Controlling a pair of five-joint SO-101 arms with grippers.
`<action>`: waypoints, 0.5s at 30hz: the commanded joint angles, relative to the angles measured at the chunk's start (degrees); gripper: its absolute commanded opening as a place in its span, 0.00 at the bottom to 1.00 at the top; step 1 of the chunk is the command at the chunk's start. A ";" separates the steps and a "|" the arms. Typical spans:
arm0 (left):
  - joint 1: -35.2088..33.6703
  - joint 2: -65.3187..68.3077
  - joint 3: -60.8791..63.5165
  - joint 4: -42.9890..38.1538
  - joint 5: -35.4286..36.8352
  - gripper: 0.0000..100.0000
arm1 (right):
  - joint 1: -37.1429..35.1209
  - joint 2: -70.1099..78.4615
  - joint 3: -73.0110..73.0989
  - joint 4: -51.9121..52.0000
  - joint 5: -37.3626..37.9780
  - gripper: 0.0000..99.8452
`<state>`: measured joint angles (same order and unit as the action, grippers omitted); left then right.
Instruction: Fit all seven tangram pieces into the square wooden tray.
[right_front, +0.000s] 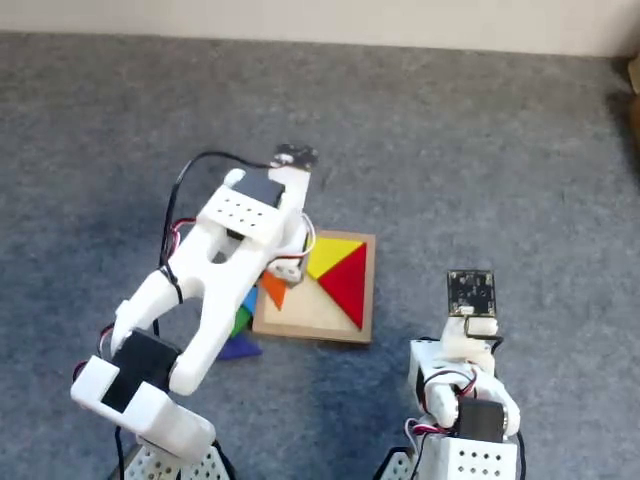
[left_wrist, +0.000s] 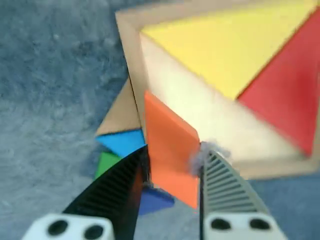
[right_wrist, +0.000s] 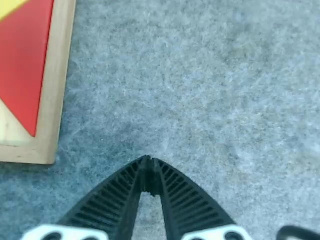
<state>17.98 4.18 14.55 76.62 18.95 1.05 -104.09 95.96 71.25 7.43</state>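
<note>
My left arm (right_front: 190, 300) stretches from the near left corner of the scene out and to the right, wrist bent down over the left edge of the tray (right_front: 368, 290). My left gripper (left_wrist: 175, 152) is clamped on the orange piece (left_wrist: 167, 130), with one finger (left_wrist: 120, 190) on its left edge and the other on its right edge. The piece hangs tilted between them, lying across the tray's left rim (left_wrist: 129, 55) and partly over the bare wood inside. I cannot tell whether it touches the rim.

The yellow triangle (left_wrist: 225, 45) lies flat in the far part of the tray. The red triangle (left_wrist: 285, 85) lies against it on the right, the two meeting along one long edge. Just outside the left rim, under my wrist, sit a tan triangle (left_wrist: 120, 115), a blue piece (left_wrist: 122, 141), a green piece (left_wrist: 107, 162) and a dark blue piece (left_wrist: 155, 200), bunched together on the grey carpet (right_front: 480, 150).

My right arm (right_front: 460, 390) is folded up at the near right, well apart from the left one. My right gripper (right_wrist: 148, 172) points down at carpet with its fingertips pressed together and nothing between them. The tray's near right corner (right_wrist: 55, 100) lies off to its left.
</note>
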 joint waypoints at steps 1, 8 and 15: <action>1.27 -2.77 -1.98 -3.16 2.73 0.07 | 0.66 -1.01 5.85 0.40 0.62 0.01; 2.59 -2.68 0.31 -7.56 4.92 0.08 | 0.66 -1.01 5.85 0.40 0.62 0.01; 2.33 -2.68 5.67 -11.25 5.10 0.27 | 0.66 -1.01 5.85 0.40 0.62 0.01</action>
<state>19.47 4.18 20.18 66.33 23.34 1.05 -104.09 95.96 71.25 7.43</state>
